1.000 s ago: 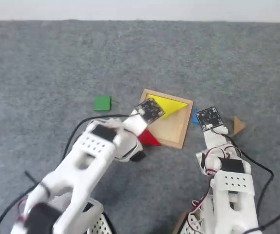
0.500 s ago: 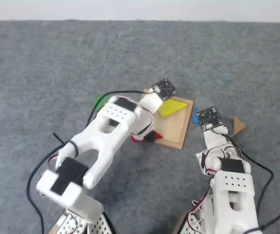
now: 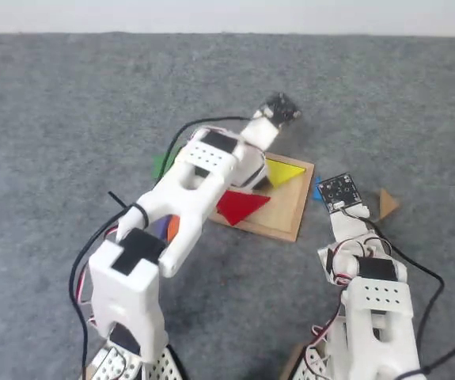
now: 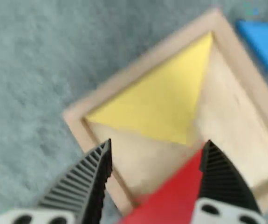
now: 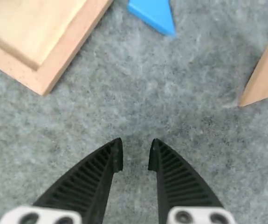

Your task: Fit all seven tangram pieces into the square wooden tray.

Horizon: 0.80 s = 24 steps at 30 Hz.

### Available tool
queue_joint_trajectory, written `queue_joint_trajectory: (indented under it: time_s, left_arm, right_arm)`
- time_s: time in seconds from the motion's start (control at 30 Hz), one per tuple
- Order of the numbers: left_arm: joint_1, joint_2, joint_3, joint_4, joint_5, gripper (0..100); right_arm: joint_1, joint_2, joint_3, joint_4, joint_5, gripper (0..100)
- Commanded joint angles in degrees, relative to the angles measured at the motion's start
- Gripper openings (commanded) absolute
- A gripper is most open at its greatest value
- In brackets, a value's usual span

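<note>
The square wooden tray (image 3: 294, 234) holds a yellow triangle (image 3: 284, 170) in its far corner. A red triangle (image 3: 241, 204) lies over the tray's near-left part. My left gripper (image 4: 157, 142) hangs open above the tray (image 4: 78, 121), the yellow triangle (image 4: 157, 102) ahead of it and the red triangle (image 4: 166, 205) low by one finger. My right gripper (image 5: 135, 142) hovers over bare carpet right of the tray (image 5: 54, 60), with a narrow gap between its fingers and nothing in it. A blue piece (image 5: 154, 14) and a wood-coloured triangle (image 5: 264, 77) lie beyond it.
A green piece (image 3: 162, 164) peeks out left of the left arm. The blue piece (image 3: 317, 190) sits against the tray's right side, and the wood-coloured triangle (image 3: 387, 203) lies farther right. Purple and orange patches (image 3: 168, 228) show by the left arm. Grey carpet surrounds everything.
The left arm has stretched farther over the tray. The red triangle, earlier at the tray's near-left edge under the gripper, now lies uncovered on the tray. The right arm has kept still.
</note>
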Motion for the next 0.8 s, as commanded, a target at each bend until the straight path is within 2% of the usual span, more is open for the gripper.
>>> queue_joint_trajectory:
  time_s: [0.0,0.13,0.3,0.47,0.77]
  left_arm:
    - [-3.43,0.53,-6.46,-0.79,2.37,27]
    - [-8.88,1.14,-6.64,-0.26,0.35,27]
    - [-15.03,0.62,-6.46,5.45,-2.73,27]
    - [-15.82,0.53,-1.01,6.15,-6.07,27]
    - [-16.7,-0.53,6.81,1.76,-8.44,26]
  right_arm:
    - [-0.57,-1.27,0.18,-0.92,-0.44,10.2]
    - [-0.57,-1.45,0.26,-1.01,-0.44,10.2]
    - [-0.57,-1.54,0.26,-1.01,-0.44,10.2]
    - [-0.57,-1.54,0.26,-1.01,-0.44,10.2]
    - [-0.57,-1.45,0.35,-1.1,-0.62,10.2]
